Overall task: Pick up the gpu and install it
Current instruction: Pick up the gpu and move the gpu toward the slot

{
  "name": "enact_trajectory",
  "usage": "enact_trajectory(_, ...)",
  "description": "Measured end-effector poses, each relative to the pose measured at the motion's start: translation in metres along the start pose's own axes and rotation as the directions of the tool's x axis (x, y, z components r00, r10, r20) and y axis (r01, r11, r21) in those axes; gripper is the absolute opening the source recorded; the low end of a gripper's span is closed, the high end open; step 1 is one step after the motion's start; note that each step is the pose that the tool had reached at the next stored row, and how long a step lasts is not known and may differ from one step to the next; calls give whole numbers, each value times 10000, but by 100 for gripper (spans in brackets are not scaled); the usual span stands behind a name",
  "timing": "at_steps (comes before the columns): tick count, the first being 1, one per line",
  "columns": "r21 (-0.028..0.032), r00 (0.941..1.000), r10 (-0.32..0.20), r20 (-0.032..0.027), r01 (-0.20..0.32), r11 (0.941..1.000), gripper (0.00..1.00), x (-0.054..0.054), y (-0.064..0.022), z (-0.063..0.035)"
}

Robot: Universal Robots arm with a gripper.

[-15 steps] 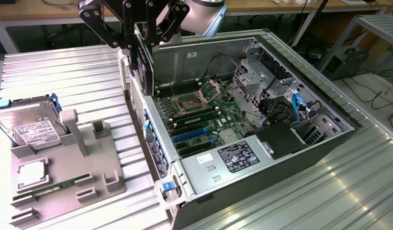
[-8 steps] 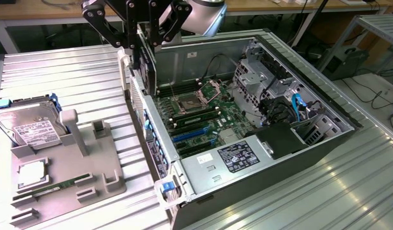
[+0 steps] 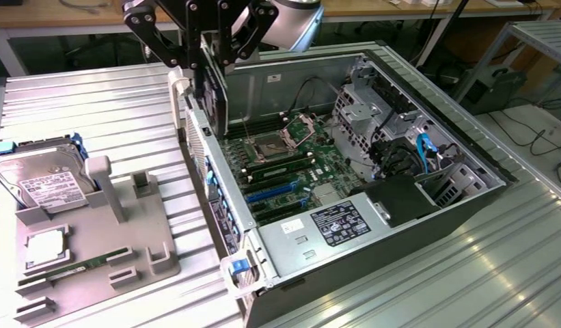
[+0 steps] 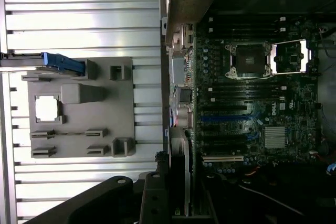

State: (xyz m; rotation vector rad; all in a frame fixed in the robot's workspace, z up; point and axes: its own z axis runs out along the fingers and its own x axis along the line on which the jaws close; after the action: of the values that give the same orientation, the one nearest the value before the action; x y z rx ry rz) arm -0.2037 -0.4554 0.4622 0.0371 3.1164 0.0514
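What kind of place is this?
Probably a robotics lab or workshop: a robot gripper holds the gpu at an open computer case, a hard drive sits on a gray holder, and workbenches stand behind.

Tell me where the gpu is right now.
In the exterior view, the gpu hangs on edge in the gripper near the top, over the open computer case's wall on the exterior view's left, beside the motherboard.

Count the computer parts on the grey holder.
3: hard drive at the far end, square chip in the middle, memory stick in front of that. None look hidden.
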Motion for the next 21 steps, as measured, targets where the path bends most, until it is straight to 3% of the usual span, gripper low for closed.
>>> enact_trajectory(21, 0, 10000, -1, 0, 1, 10000, 28, -174, 4, 5)
